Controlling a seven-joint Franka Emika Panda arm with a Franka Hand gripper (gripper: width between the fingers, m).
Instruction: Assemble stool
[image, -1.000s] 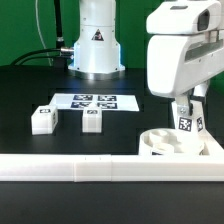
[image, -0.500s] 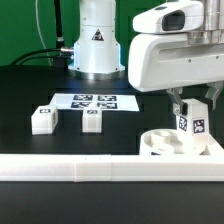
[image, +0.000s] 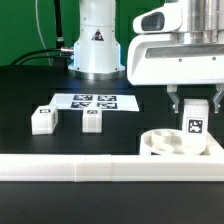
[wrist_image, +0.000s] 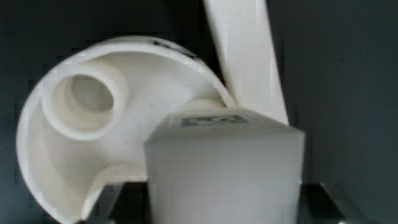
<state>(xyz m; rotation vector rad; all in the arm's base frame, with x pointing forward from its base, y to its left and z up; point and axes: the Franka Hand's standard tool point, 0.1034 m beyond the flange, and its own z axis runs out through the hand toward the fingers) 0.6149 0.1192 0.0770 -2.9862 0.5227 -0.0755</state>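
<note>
a long white rail (image: 70, 166) lies nearest, across the front of the black table (image: 30, 90). just behind it, at the exterior view's right, sits the one round white seat (image: 160, 145). over the seat's far side the gripper (image: 196, 112) is closed on an upright leg (image: 196, 126) with a black-and-white tag facing the camera; whether that leg touches the seat cannot be told. farther back, at the exterior view's left, two loose legs (image: 43, 119) (image: 92, 119) stand near each other but apart, each tagged on top. that makes three legs in all. behind them lies the flat marker board (image: 93, 101) with its printed tags, then the robot's white base (image: 97, 40) with a black warning triangle; no words are legible anywhere. the wrist view shows the held leg (wrist_image: 222, 165) filling the gap between the jaws, with a round hole (wrist_image: 84, 100) in the seat beyond it.
</note>
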